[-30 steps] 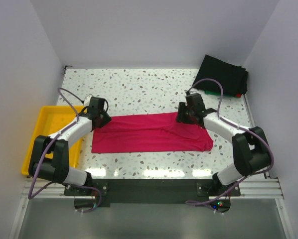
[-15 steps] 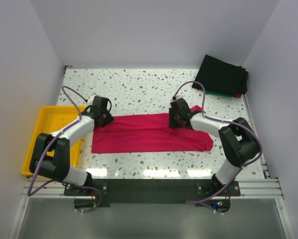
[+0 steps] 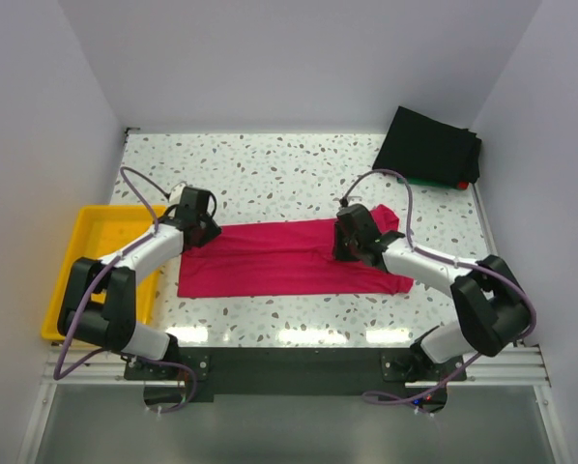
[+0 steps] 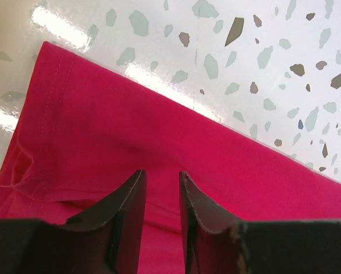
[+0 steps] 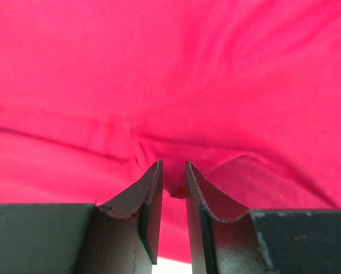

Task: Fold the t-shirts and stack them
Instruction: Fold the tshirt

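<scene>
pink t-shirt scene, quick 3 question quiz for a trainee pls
1. True or false: the pink t-shirt lies inside the yellow tray.
2. Where is the dark folded stack? A. at the far right corner of the table B. in the yellow tray C. on the pink t-shirt
3. What cloth are the left gripper and the right gripper both over?

Key: 1. False: it lies spread on the table, beside the tray. 2. A. 3. The pink t-shirt.
</scene>
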